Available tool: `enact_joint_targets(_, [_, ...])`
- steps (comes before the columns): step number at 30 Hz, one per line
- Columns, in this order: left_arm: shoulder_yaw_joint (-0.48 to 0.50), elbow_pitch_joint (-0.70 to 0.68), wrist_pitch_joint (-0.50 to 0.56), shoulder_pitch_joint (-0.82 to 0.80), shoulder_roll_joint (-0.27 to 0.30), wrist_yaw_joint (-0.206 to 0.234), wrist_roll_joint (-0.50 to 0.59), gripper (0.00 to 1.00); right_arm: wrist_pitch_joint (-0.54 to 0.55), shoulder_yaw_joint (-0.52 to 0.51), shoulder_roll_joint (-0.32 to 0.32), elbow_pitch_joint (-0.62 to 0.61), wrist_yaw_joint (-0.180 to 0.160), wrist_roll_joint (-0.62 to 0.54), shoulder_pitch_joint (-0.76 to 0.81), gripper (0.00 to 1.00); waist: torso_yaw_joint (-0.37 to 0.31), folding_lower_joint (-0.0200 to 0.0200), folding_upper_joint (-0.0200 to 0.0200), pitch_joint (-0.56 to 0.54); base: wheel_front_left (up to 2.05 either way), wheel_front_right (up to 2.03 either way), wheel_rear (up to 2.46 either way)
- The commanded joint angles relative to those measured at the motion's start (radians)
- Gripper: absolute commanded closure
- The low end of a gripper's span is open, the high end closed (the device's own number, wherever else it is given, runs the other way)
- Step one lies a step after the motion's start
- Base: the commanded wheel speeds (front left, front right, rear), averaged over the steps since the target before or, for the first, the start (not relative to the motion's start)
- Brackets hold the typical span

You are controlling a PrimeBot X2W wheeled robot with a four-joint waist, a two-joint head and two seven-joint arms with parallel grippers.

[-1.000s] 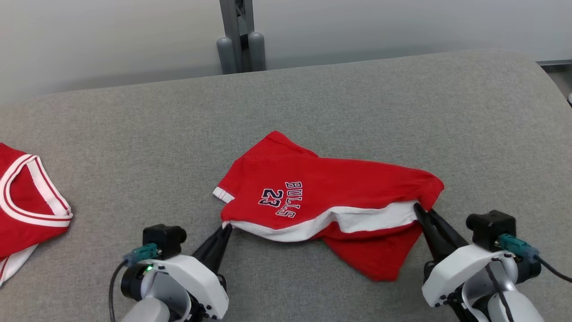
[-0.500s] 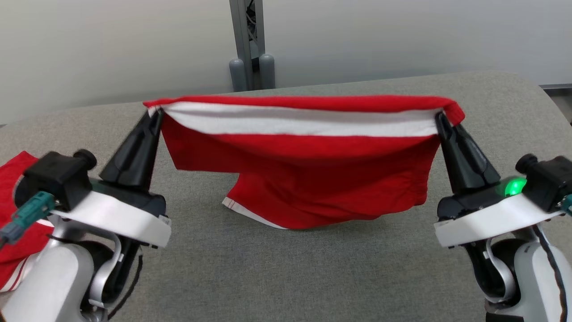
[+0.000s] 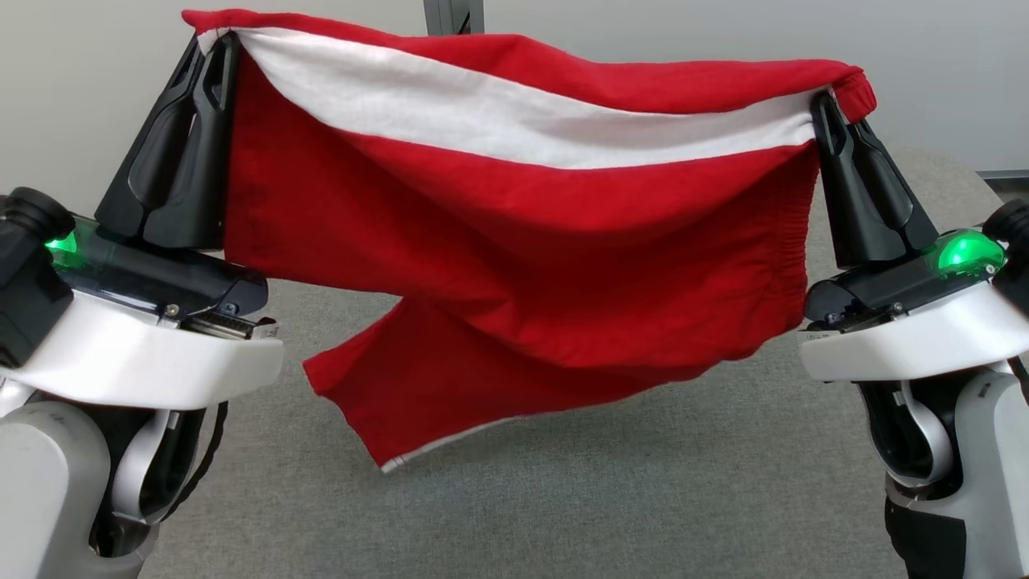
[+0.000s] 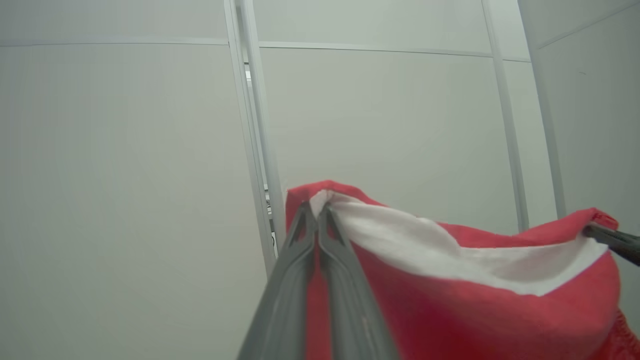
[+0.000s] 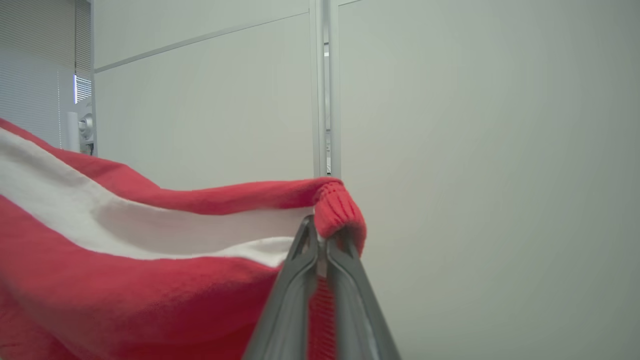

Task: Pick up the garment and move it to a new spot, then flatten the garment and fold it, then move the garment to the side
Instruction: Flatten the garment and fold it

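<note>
Garment (image 3: 514, 265), red with a broad white band (image 3: 498, 112) along its upper edge, hangs in the air above the grey table (image 3: 643, 498), stretched between the two grippers. The left gripper (image 3: 211, 39) has its fingers pressed together on the upper left corner, where the band meets the red edge. Seen from the left wrist, the two fingers lie side by side with cloth pinched at their tips. The right gripper (image 3: 821, 100) is likewise closed on the upper right corner, beside a ribbed red fold that rolls over its fingertips; the right wrist view shows the fingers meeting on the cloth just under that fold. Both grippers point upward and lean slightly inward, the left one holding its corner higher than the right, so the top edge slopes down toward the right. Below the band the red cloth sags in loose folds, and one flap with a thin white hem hangs lowest, toward the left of centre. A green light (image 3: 965, 253) glows on each wrist. Behind the garment stands a pale wall (image 3: 723, 32) with a grey post (image 3: 454, 14).
</note>
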Motion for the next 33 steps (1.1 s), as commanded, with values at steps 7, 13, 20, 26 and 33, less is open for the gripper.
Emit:
enact_joint_targets(7, [-0.013, 0.044, 0.022, -0.033, -0.016, -0.018, -0.040, 1.00, 0.007, 0.015, -0.011, 0.049, 0.000, 0.026, -0.048, 1.00, -0.001, 0.0000, 0.0000, 0.039, 0.00, 0.00, 0.00])
enact_joint_targets(13, [-0.017, 0.237, 0.021, -0.158, -0.051, -0.087, -0.108, 1.00, -0.026, 0.037, -0.044, 0.217, 0.000, 0.069, -0.204, 1.00, 0.006, 0.0000, 0.0000, 0.099, 0.00, 0.00, 0.00])
enact_joint_targets(20, [-0.038, 0.604, 0.000, -0.442, -0.121, -0.180, -0.132, 1.00, -0.129, 0.089, -0.067, 0.542, 0.000, 0.112, -0.511, 1.00, 0.014, 0.0000, 0.0000, 0.202, 0.00, 0.00, 0.00])
enact_joint_targets(26, [-0.052, 0.926, -0.055, -0.709, -0.168, -0.246, -0.108, 1.00, -0.223, 0.141, -0.055, 0.822, 0.000, 0.154, -0.797, 1.00, 0.018, 0.0000, 0.0000, 0.296, 0.00, 0.00, 0.00])
enact_joint_targets(33, [-0.059, 1.221, -0.179, -0.882, -0.218, -0.315, -0.101, 1.00, -0.280, 0.169, -0.040, 1.079, 0.000, 0.200, -0.971, 1.00, 0.020, 0.0000, 0.0000, 0.366, 0.00, 0.00, 0.00])
